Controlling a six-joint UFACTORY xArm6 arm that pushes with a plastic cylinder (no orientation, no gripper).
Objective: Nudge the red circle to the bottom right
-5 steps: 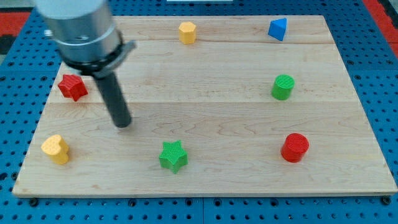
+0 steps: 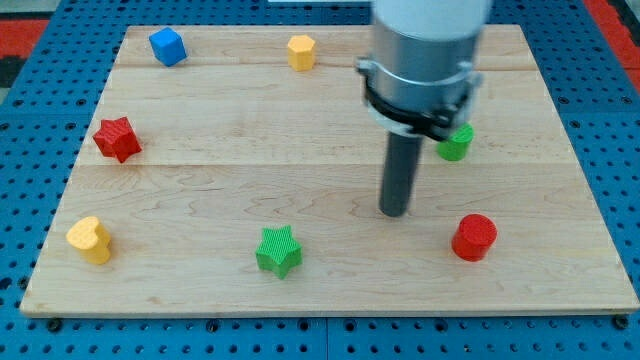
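The red circle (image 2: 474,237) stands on the wooden board (image 2: 320,290) at the lower right. My tip (image 2: 394,211) rests on the board to the left of it and slightly higher, about a block's width of bare wood between them. The rod rises from the tip into the grey arm body at the view's top. The tip touches no block.
A green cylinder (image 2: 458,143) is partly hidden behind the arm, above the red circle. A green star (image 2: 279,250) lies at the bottom middle, a yellow heart (image 2: 90,240) at the bottom left, a red star (image 2: 117,138) at the left, a blue cube (image 2: 168,46) and a yellow hexagon (image 2: 301,51) at the top.
The arm has swung from the board's left side to its right, and my tip now sits near the red circle. The blue cube now shows; the blue triangle at top right is hidden.
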